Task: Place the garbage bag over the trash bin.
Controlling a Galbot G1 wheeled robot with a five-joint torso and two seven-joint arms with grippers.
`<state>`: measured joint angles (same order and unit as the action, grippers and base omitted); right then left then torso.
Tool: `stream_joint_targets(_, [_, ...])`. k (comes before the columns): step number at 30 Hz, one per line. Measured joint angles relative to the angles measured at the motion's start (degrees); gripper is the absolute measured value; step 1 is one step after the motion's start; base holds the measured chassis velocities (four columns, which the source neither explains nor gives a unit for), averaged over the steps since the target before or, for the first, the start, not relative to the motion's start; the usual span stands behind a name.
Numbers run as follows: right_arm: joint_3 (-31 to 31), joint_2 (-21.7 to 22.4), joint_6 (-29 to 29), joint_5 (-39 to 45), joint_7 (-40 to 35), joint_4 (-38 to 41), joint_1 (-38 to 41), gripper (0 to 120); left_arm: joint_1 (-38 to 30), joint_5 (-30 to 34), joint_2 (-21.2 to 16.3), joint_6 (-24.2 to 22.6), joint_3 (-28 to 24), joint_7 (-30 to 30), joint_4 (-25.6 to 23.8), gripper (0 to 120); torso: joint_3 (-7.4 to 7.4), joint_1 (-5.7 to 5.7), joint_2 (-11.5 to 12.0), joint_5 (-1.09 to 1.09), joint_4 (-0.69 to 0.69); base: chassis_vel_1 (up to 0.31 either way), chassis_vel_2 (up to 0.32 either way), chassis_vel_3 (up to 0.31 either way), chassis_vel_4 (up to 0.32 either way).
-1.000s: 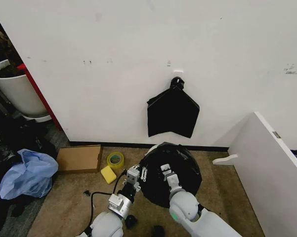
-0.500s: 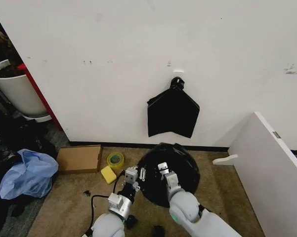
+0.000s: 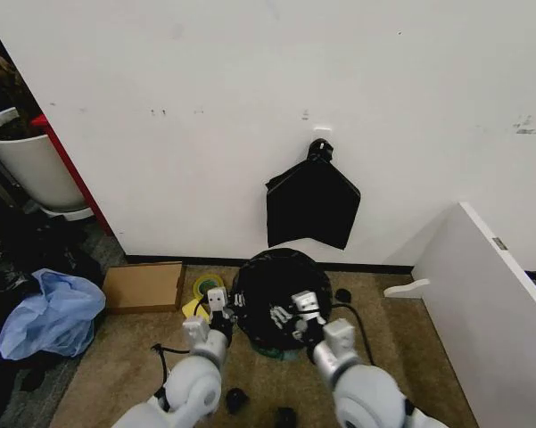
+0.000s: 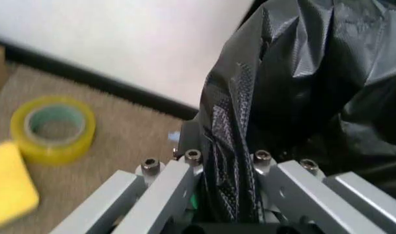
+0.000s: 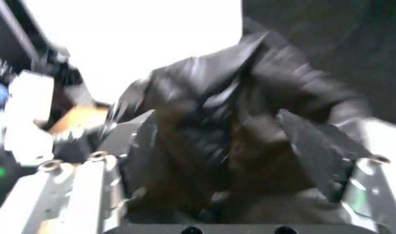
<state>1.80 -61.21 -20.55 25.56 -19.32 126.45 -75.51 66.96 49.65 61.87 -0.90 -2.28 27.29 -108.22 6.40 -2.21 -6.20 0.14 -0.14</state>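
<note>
Bag (image 3: pixel 269 290) sits bunched at 12 o'clock; left tool (image 3: pixel 221 301) at 9 pinching its film, right tool (image 3: pixel 296 312) at 3 opening.

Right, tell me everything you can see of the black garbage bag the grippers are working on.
The garbage bag is thin, glossy black film, heavily wrinkled. It stands as a rounded dome on the carpet near the wall, below a flat black bundle hanging there. Only a green strip of what it covers shows, below its lower edge. The left gripper has a fold pinched between its fingers at the bag's near-left edge; the right gripper is at its near-right edge with film between its open fingers. A yellow tape roll lies beside it.
</note>
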Motion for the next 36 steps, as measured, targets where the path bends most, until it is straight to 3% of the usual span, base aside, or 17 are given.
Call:
stream_joint_targets(3, [-4.90,-0.20,4.69,-2.94,1.46,2.68,-4.72,86,-1.61,6.78,1.06,-5.58,1.68,4.47,-1.15,4,0.00,0.00,0.00,0.02,0.03,0.000,0.000,0.000,0.000])
stream_joint_targets(6, [-9.01,-2.37,7.35,-5.00,2.55,4.16,-8.75,97,-3.89,9.01,1.76,-10.74,1.85,9.20,-1.09,4,0.00,0.00,0.00,0.02,0.02,0.000,0.000,0.000,0.000])
stream_joint_targets(11, [-11.11,-4.79,9.11,-6.35,2.84,3.64,-11.28,100,-6.76,10.15,2.97,-13.03,0.86,11.16,1.96,4,0.00,0.00,0.00,0.02,0.03,0.000,0.000,0.000,0.000])
stream_joint_targets(19, [-11.40,-6.14,9.60,-7.63,2.98,3.26,-12.43,100,-9.57,10.80,6.10,-15.10,-0.39,9.59,7.54,4,0.00,0.00,0.00,0.01,0.02,0.000,0.000,0.000,0.000])
stream_joint_targets(24, [-11.40,-6.29,9.60,-7.71,2.96,3.26,-12.44,100,-9.60,10.43,6.85,-17.33,-0.17,8.51,8.55,18,0.00,0.00,0.00,0.01,0.03,0.000,0.000,0.000,0.000])
stream_joint_targets(29, [-11.15,-6.41,9.28,-7.06,3.01,3.26,-12.58,100,-9.12,7.20,7.49,-18.73,0.28,6.03,10.52,39,0.00,0.00,0.00,0.02,0.02,0.000,0.000,0.000,0.000])
stream_joint_targets(36, [-10.77,-6.88,9.30,-7.01,3.68,3.07,-12.98,100,-5.62,3.65,5.49,-18.00,1.54,4.47,6.09,66,0.00,0.00,0.00,0.01,0.03,0.000,0.000,0.000,0.000])
